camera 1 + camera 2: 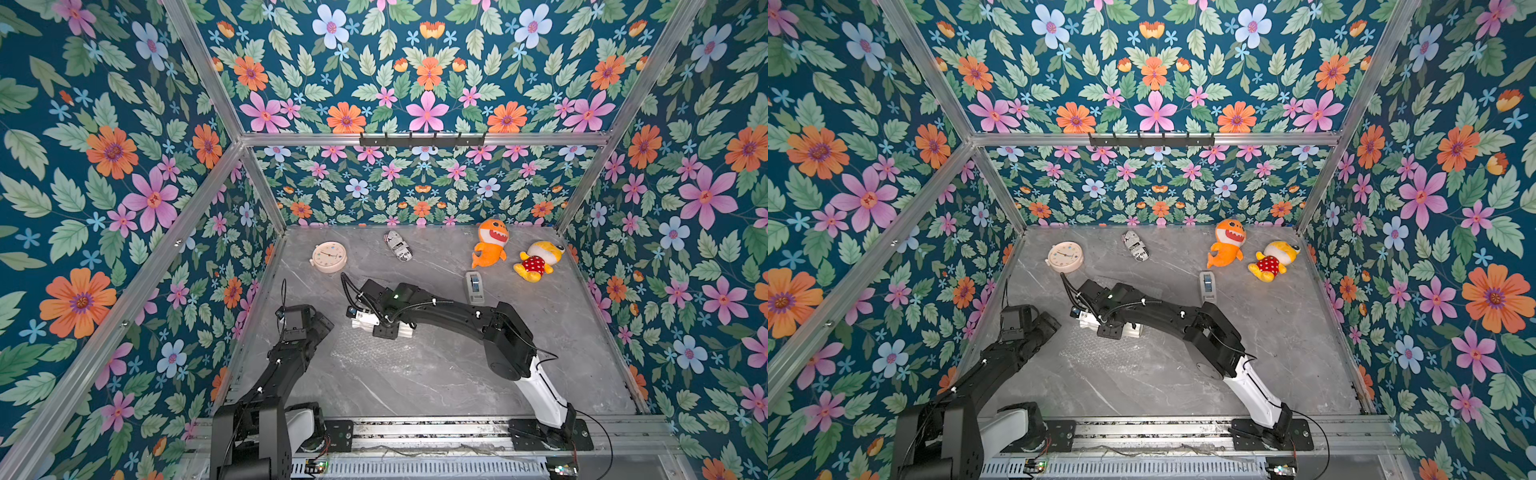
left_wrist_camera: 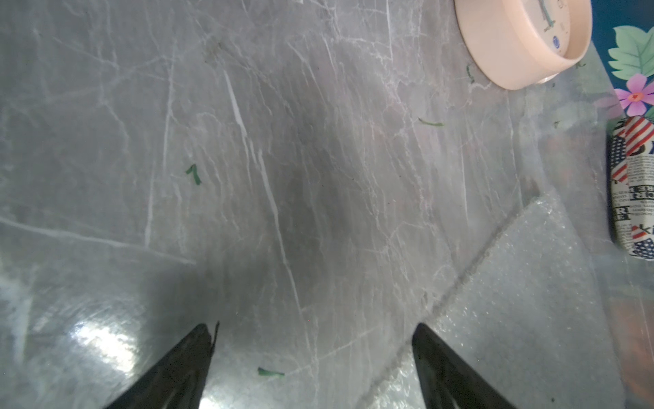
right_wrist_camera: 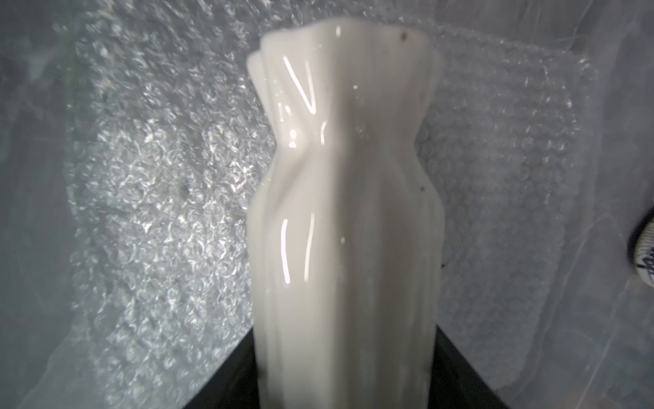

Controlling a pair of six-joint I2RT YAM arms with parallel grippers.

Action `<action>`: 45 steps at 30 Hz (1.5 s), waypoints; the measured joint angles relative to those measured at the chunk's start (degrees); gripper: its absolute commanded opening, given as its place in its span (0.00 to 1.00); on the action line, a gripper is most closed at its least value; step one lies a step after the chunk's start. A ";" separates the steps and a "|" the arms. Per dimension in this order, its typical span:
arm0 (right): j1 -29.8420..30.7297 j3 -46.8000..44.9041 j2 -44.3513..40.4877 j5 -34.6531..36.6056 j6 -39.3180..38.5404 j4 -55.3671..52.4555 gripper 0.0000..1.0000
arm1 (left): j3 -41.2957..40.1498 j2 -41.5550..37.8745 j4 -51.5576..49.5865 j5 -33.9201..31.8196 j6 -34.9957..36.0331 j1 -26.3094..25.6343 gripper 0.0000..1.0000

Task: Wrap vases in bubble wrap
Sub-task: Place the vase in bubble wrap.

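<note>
Ribbed cream vase point(image 3: 346, 212) horizontal over bubble wrap point(image 3: 159, 177): long axis left-right, scalloped rim pointing left. The right gripper point(image 1: 386, 331) clamps its body; the left gripper point(image 2: 315, 329) is spread, empty.

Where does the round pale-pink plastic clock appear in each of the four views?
In a top view: the clock lies far left on the grey marble table.
In a top view: clock, same place.
Left wrist view: clock at a corner, cut off.
Right wrist view: not in it.
Shared landmark: black-and-white printed cylinder, near the clock.
</note>
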 measured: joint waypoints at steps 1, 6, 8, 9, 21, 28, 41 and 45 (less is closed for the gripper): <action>-0.02 0.72 0.63 -0.44 0.59 -0.74 0.34 | -0.04 -0.17 -0.22 0.00 0.24 0.04 0.90; -0.09 2.21 1.60 -2.89 2.10 -3.17 0.33 | -0.42 -1.36 -0.55 -0.04 0.35 0.04 0.90; 0.00 2.51 1.86 -3.89 2.49 -3.26 0.33 | -0.57 -1.62 -0.70 -0.02 0.35 0.11 0.90; 0.13 2.51 2.05 -4.17 2.73 -3.37 0.33 | -0.63 -1.68 -0.76 -0.04 0.35 0.11 0.90; 0.04 -1.03 2.62 -8.09 5.25 -1.75 0.28 | -0.63 -4.17 -2.56 -0.02 -1.95 2.80 0.90; -0.11 -2.80 1.44 -8.02 7.58 0.52 0.26 | -0.63 -5.05 -2.93 0.81 -2.67 3.48 0.90; -0.72 -0.83 2.99 -6.91 8.04 2.01 0.35 | -0.63 -4.70 -2.97 1.62 -2.84 3.80 0.90; -0.76 -1.42 2.67 -6.97 8.28 2.60 0.60 | -0.66 -4.68 -2.97 1.68 -2.82 3.87 0.90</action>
